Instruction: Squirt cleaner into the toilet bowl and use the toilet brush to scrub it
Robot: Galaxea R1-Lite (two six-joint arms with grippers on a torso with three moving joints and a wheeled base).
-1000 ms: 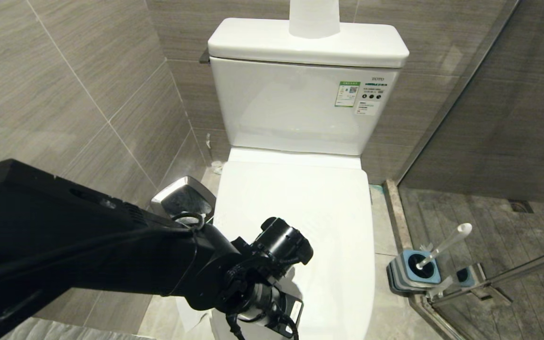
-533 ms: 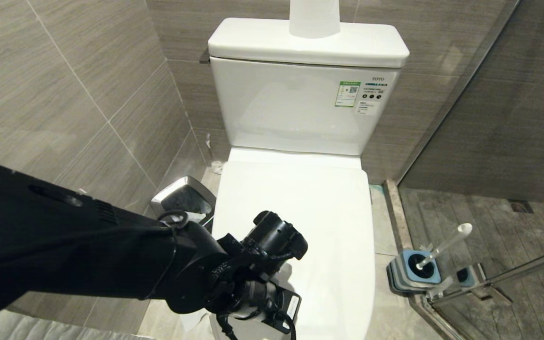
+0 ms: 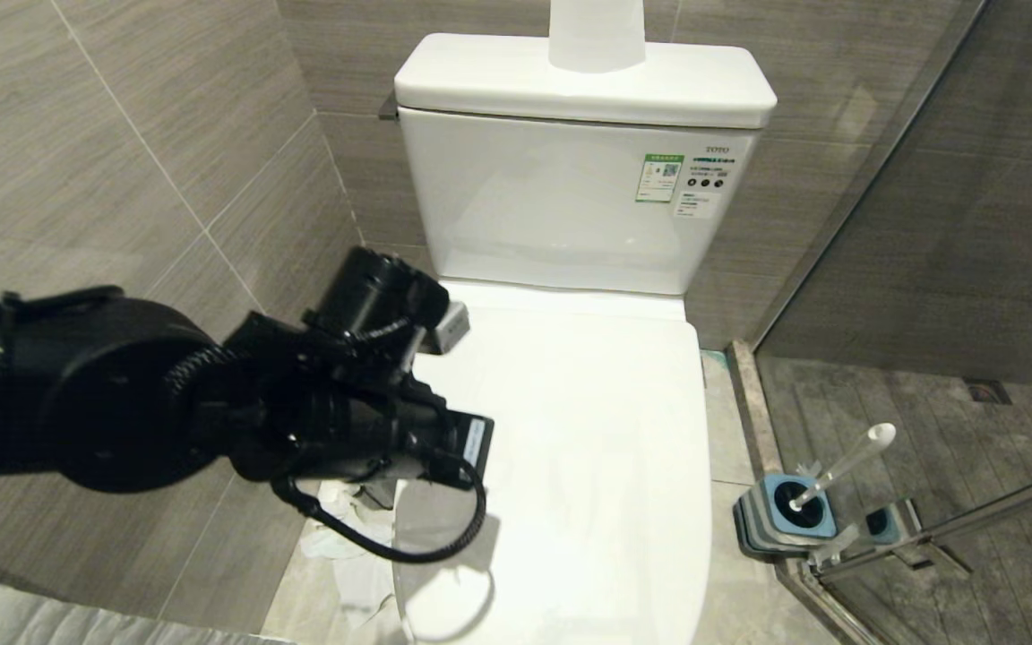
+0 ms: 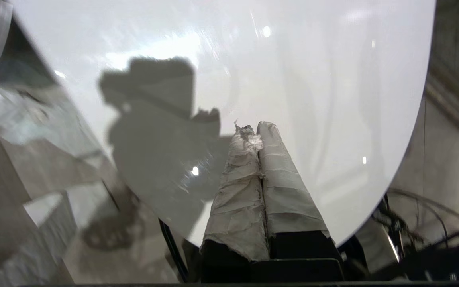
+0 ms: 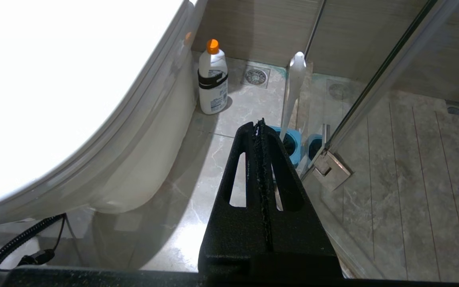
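1. Left wrist view: the left gripper [image 4: 253,129] has its tape-wrapped jaws clenched on nothing, hovering over the closed white lid of the toilet bowl [image 4: 293,71].
2. Right gripper [image 5: 258,126] — jaws pressed together, empty, low beside the bowl's right flank.
3. Toilet brush [image 3: 843,466]: one, standing tilted in its blue holder [image 3: 785,515] on the floor by the glass door. Likely light, stiff, slick plastic — grip mid-handle.
4. One orange-capped bottle [image 5: 212,79] on the floor, touching the bowl's base; presumably the cleaner.
5. Lid still down; bowl interior hidden.
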